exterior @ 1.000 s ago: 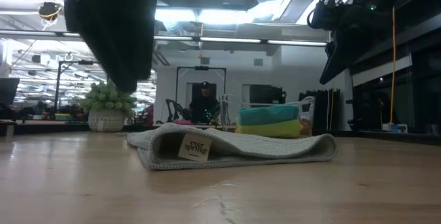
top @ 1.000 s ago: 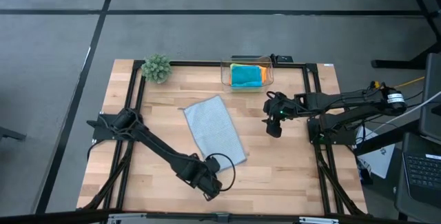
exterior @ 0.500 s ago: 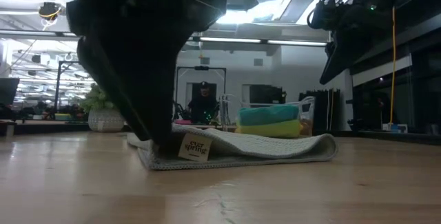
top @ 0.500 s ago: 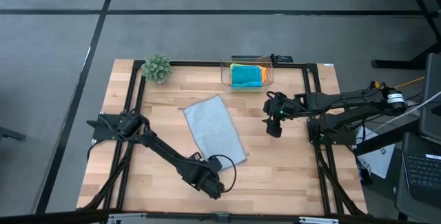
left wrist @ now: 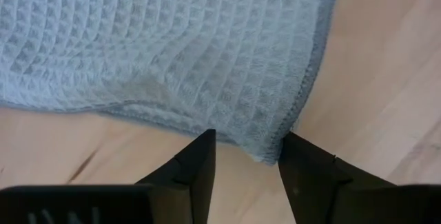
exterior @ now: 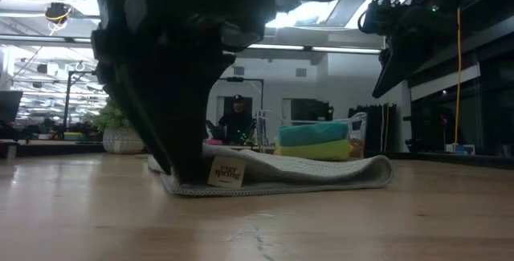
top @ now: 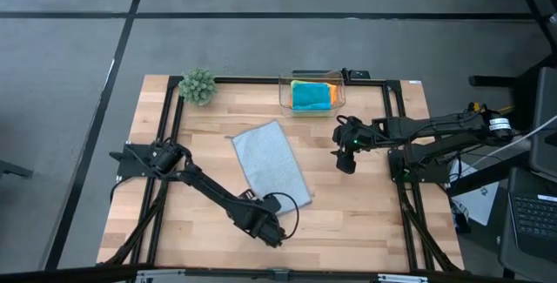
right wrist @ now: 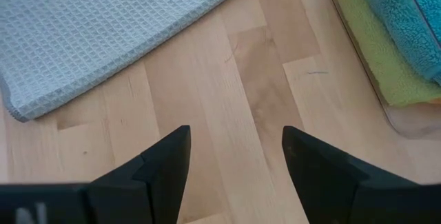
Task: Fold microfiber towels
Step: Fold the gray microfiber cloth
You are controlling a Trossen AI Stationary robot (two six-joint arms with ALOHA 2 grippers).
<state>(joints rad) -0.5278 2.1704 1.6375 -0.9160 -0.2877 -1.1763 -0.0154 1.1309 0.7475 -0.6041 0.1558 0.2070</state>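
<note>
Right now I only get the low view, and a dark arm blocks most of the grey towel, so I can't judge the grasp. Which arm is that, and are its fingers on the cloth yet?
Observer: It is the left gripper, open, with the near corner of the grey towel lying between its fingers.
Operator: Where is the right one?
Observer: The right gripper hangs open over bare wood between the towel and the clear box.
Operator: What is in that box?
Observer: A turquoise towel on top, lime green under it, orange at the side.
</note>
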